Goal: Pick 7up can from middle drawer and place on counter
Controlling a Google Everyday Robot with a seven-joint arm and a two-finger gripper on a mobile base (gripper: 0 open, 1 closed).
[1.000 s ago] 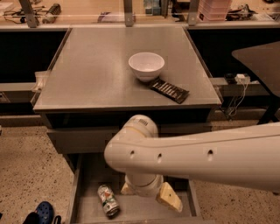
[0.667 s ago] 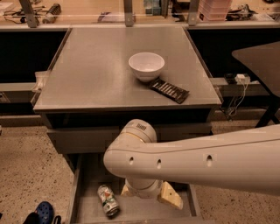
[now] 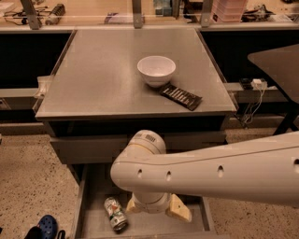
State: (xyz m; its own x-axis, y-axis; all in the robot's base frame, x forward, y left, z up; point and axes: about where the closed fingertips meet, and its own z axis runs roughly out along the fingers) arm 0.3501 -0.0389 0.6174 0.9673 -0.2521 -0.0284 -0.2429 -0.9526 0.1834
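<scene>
The 7up can (image 3: 115,214) lies on its side on the floor of the open middle drawer (image 3: 96,200), left of centre. My gripper (image 3: 154,210) hangs down into the drawer just right of the can, under my white arm (image 3: 210,170); its two cream fingers (image 3: 178,208) stand spread apart with nothing between them. The gripper is beside the can and apart from it. The counter (image 3: 103,79) is the grey metal top above the drawer.
A white bowl (image 3: 156,70) and a dark snack bar (image 3: 181,96) lie on the counter right of centre. A blue shoe (image 3: 46,226) is on the speckled floor left of the drawer. A cluttered tan workbench (image 3: 93,14) runs behind.
My arm has sunk a little and shifted slightly left, bringing the gripper lower in the drawer and closer to the can. The can has not moved.
</scene>
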